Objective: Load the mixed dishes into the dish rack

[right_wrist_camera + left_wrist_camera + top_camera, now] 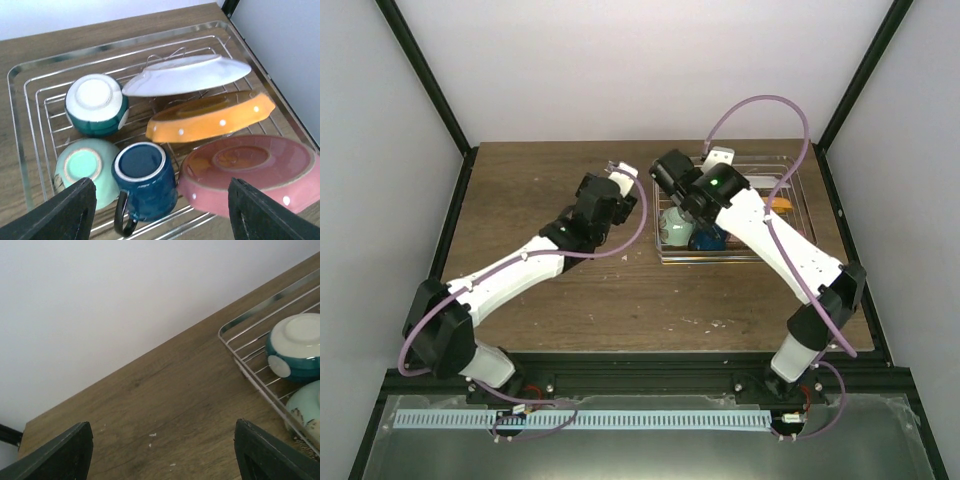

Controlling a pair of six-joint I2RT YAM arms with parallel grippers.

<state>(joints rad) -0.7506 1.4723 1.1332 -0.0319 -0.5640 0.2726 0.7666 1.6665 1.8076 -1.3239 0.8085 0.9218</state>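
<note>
A: Over the table, we see the dish rack point(672, 258) far right, loaded.
B: Left wrist: our left gripper point(162, 432) gapes empty beside it.
A: Right wrist: right gripper point(162, 190) spread above. The bowls point(95, 105) sit inverted, likely to drain; the mug point(145, 177) is beside them; the plates point(210, 117) lean on dividers point(167, 51).
B: We count two bowls, one mug, three plates.

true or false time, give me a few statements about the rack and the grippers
The dark blue mug sits upside down in the dish rack. True.
The orange dotted plate lies on the table outside the rack. False: it leans inside the rack.
The left gripper holds a bowl. False: it is open and empty, beside the rack.
The pale green bowl is bottom up. True.
</note>
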